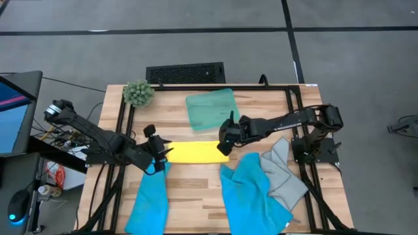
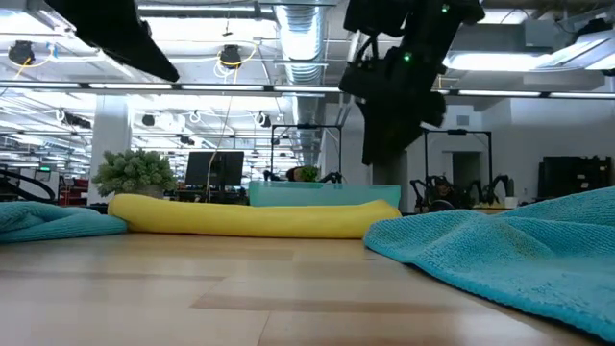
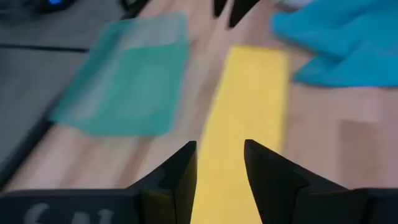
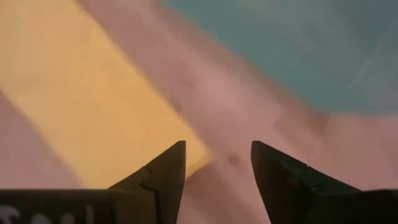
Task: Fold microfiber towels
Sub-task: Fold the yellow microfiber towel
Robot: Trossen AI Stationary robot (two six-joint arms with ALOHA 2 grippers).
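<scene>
Yellow towel (image 1: 194, 152) lies folded between left pincer (image 1: 164, 151) and right pincer (image 1: 224, 147), both spread, empty.

Left gripper (image 1: 164, 151) is sitting left of centre in the high view, fingers parted; right gripper (image 1: 223, 145) is hovering centre, fingers also parted

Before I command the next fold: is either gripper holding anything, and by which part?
Nothing. The left gripper and right gripper are open with empty gaps, at opposite ends of the folded yellow towel.
</scene>
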